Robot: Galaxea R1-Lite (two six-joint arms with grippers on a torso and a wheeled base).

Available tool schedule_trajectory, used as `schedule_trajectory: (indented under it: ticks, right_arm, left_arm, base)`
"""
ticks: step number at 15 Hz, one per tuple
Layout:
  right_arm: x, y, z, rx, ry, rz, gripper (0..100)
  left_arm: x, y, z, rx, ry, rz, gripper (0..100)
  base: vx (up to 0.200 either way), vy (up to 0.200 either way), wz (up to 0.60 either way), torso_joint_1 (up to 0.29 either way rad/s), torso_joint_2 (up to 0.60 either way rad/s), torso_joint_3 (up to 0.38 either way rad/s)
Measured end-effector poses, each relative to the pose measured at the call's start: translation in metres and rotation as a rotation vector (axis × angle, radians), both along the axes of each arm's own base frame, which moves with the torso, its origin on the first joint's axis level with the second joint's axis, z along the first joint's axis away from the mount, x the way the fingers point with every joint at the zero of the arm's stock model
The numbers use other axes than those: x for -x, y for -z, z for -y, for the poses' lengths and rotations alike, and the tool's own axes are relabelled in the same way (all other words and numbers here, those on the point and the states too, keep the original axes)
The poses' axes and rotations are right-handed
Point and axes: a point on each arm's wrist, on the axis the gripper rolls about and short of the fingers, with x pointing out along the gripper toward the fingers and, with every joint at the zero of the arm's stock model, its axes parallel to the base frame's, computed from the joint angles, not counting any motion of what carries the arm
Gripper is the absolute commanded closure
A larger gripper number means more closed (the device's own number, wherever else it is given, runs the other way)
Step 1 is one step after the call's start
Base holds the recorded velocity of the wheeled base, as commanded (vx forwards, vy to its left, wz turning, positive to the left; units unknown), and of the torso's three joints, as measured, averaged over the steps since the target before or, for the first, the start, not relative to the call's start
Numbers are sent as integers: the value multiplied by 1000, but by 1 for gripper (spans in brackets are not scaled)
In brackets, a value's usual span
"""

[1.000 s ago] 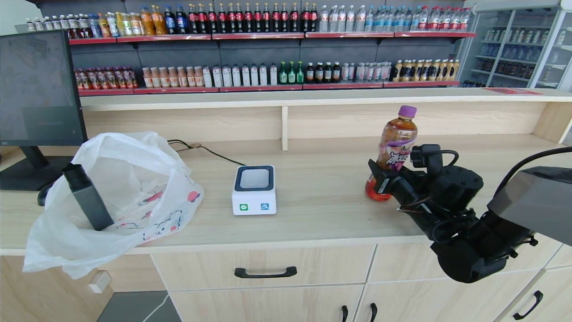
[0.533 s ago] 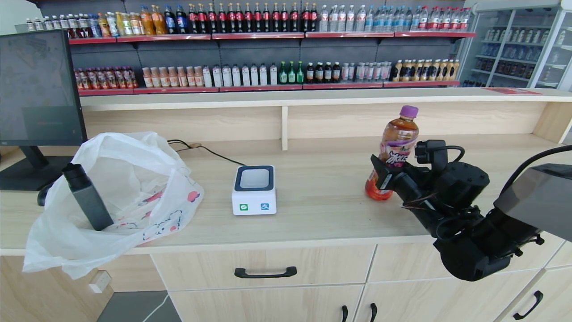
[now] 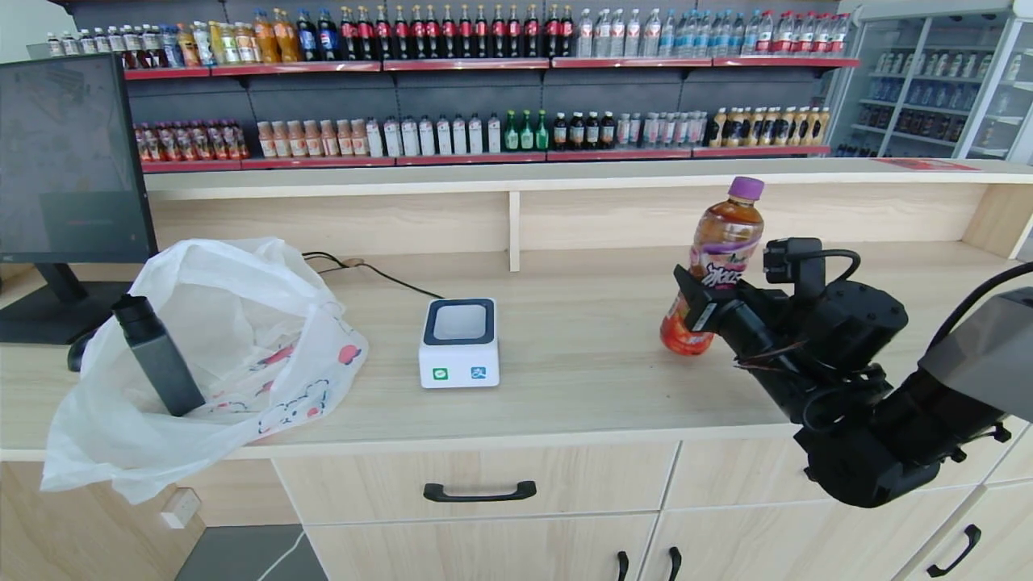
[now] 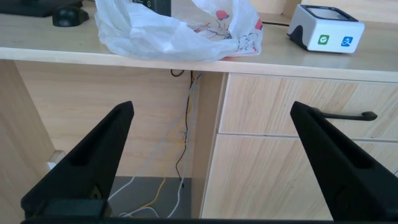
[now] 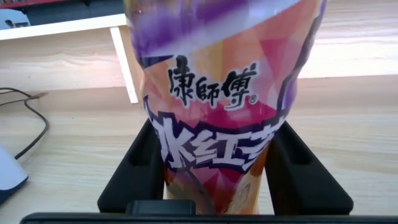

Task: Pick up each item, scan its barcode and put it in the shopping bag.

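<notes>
The step in hand is, by my reading, carrying the drink bottle (image 3: 714, 270) to the barcode scanner (image 3: 458, 343), which sits mid-tabletop nearer the front edge. To do it well, keep the grip firm and low, since the bottle is tall and full-looking and may swing at the cap. Carry it high enough that its base clears the tabletop (image 3: 581, 387) and the scanner's top. The scanner's window faces upward, so the bottle will probably have to be tipped or rolled until the barcode looks down at it. The label side facing the right wrist camera shows only print and no barcode, so the code is likely round the back or side. Pause over the window before going on to the shopping bag (image 3: 234, 339) at the left end, where it drapes over the front edge and holds a dark flask (image 3: 157, 355).

The right claw (image 3: 700, 313) is closed on the bottle's lower body. In the right wrist view its two fingers (image 5: 142, 168) press the label from either side. The purple cap and shoulders stand above the claw and the rounded base hangs below it. The bottle leans slightly and seems just off the tabletop, toward the right end, about midway between front and back edges.

The left claw (image 4: 211, 155) is spread wide open below the tabletop's front edge, holding nothing.
</notes>
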Motion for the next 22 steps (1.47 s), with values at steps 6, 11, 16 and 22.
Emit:
schedule_trajectory:
  ticks: [6, 11, 16, 22]
  right_arm:
    - [27, -20, -30, -22, -108, 40, 100]
    - [67, -26, -41, -14, -190, 18, 100]
    - [129, -39, -25, -6, -250, 11, 100]
    - [165, -40, -20, -57, -329, -14, 100]
  left_arm:
    - [0, 0, 0, 0, 0, -1, 0]
    - [0, 1, 0, 0, -1, -5, 0]
    - [0, 1, 0, -1, 0, -5, 0]
    - [0, 0, 0, 1, -1, 0, 0]
  base:
    - [0, 0, 0, 0, 0, 0]
    - [0, 0, 0, 0, 0, 0]
    - [0, 0, 0, 0, 0, 0]
    - [0, 0, 0, 0, 0, 0]
